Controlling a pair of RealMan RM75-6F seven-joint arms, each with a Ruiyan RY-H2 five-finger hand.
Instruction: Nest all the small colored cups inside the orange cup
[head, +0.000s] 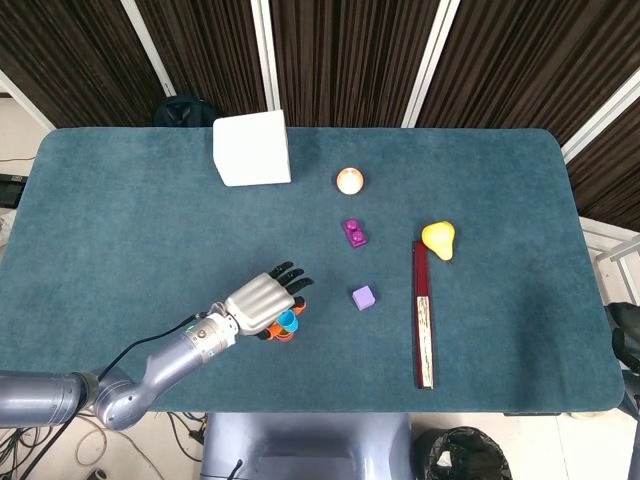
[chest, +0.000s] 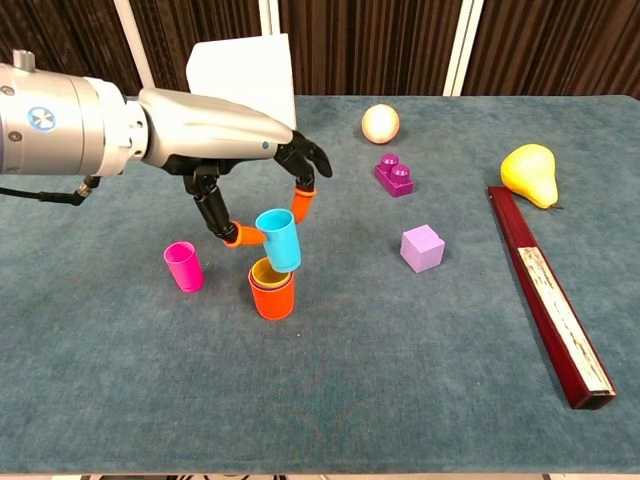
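Observation:
My left hand (chest: 235, 140) (head: 262, 300) pinches a blue cup (chest: 279, 239) (head: 287, 320) between thumb and a finger. The blue cup hangs slightly tilted, its base at the mouth of the orange cup (chest: 272, 295), which has a yellow cup (chest: 266, 272) nested inside. A pink cup (chest: 184, 266) stands upright on the mat just left of the orange cup. In the head view my hand covers the pink cup and most of the orange cup (head: 285, 336). My right hand shows partly at the right edge of the head view.
A purple cube (chest: 422, 247), a purple brick (chest: 395, 173), a cream ball (chest: 380, 123) and a yellow pear (chest: 529, 172) lie to the right. A long dark red box (chest: 548, 296) runs along the right side. A white box (chest: 243, 67) stands at the back.

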